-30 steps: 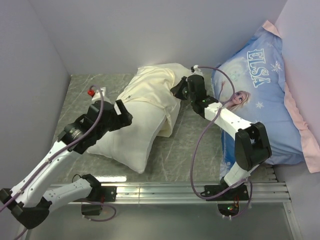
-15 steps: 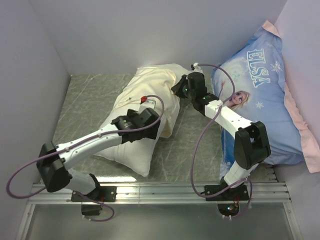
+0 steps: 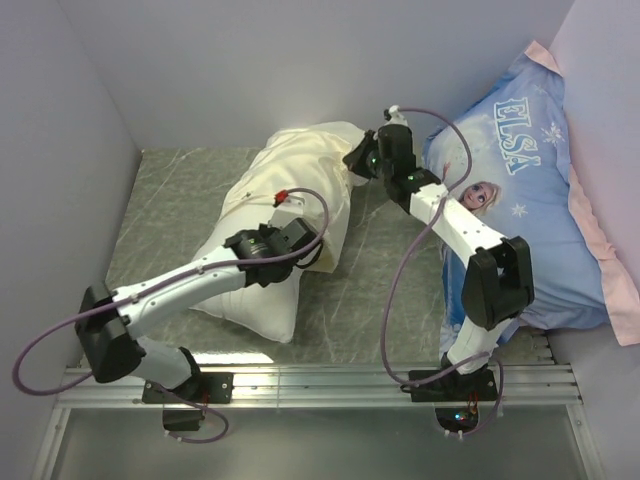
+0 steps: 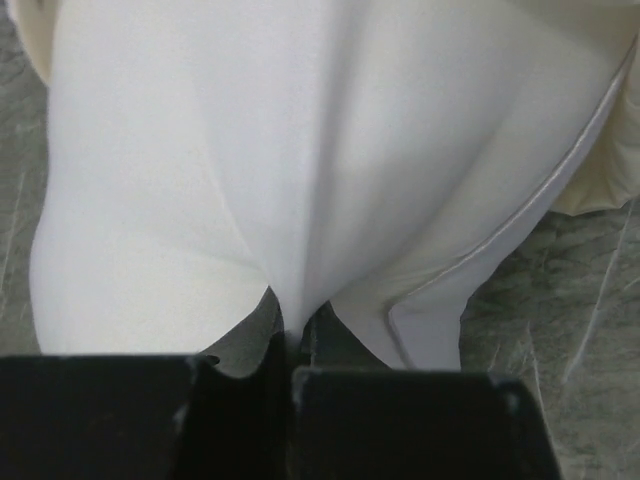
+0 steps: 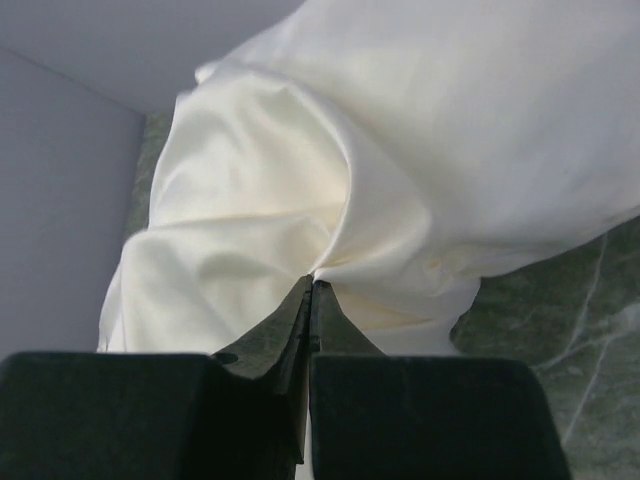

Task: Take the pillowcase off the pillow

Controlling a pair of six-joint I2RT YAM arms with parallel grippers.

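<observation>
Newly clamped on pillow [image 4: 200, 150] with left gripper [image 4: 290, 322] jaws; pillowcase [image 5: 260, 200] pinched tight in right gripper [image 5: 310, 287] jaws, tugged farther back, likely peeling off.

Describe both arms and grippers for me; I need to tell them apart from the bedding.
Left arm and right arm match: white tubular links, bulky black joint housings, a looping purple-grey cable each. A red connector sits at the left wrist. Left gripper and right gripper have matte black, tapered fingers.

R fingers [image 5: 275, 335] clamped tight on bunched cream pillowcase [image 5: 260, 180]; fabric puckers at tips; marbled table [image 5: 570, 300] btm right.
</observation>
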